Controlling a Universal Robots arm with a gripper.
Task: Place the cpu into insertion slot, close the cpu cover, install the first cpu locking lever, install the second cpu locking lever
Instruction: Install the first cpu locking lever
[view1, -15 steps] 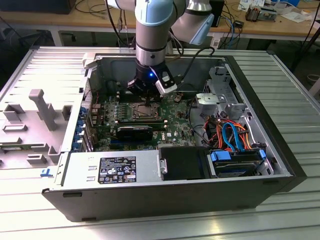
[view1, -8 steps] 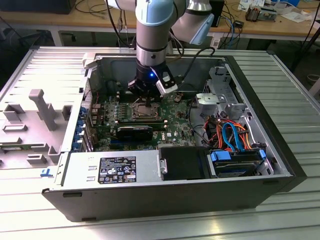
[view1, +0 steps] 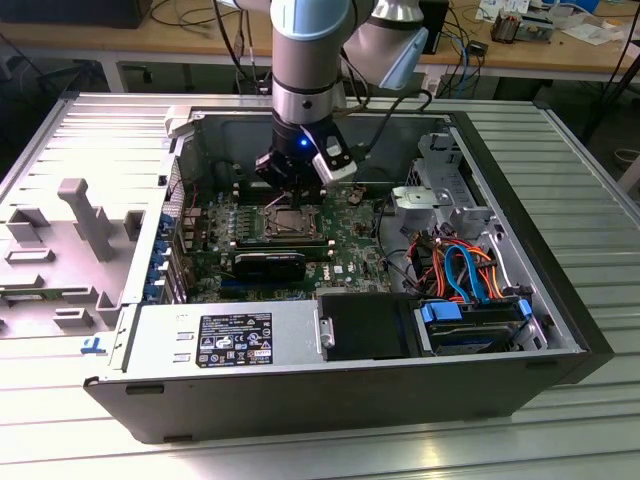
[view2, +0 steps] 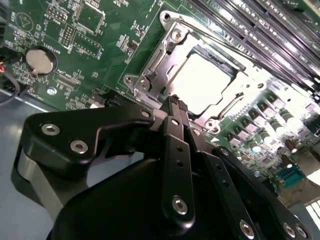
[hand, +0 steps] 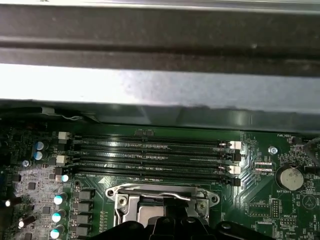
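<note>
Workbenches strewn with cables stand behind a ribbed metal table (view1: 90, 440) in the exterior view, and on it lies an open computer case (view1: 560, 330) with the motherboard (view1: 350, 250) facing up. The arm reaches down into the case, its gripper (view1: 292, 183) hanging directly over the insertion slot (view1: 290, 222) near the board's middle. A black expansion card (view1: 268, 264) lies just beside the socket on the near side, and a tangle of orange and blue cables (view1: 460, 262) fills the case toward the exterior view's right, well apart from the gripper. In the second wrist view the gripper (view2: 176, 104) appears closed with nothing between its fingers, its tip at the rim of the cpu cover (view2: 150, 67); the cpu (view2: 200, 82) sits in the socket, its pale top showing through the cover's window. A slip off the thin metal frame looks possible, which could scrape the chip or the board beside it. In the first wrist view the memory slots (hand: 155, 155) run just beyond the socket under the case wall (hand: 160, 90), leaving little room, and a coin cell battery (hand: 288, 177) sits toward one corner.
</note>
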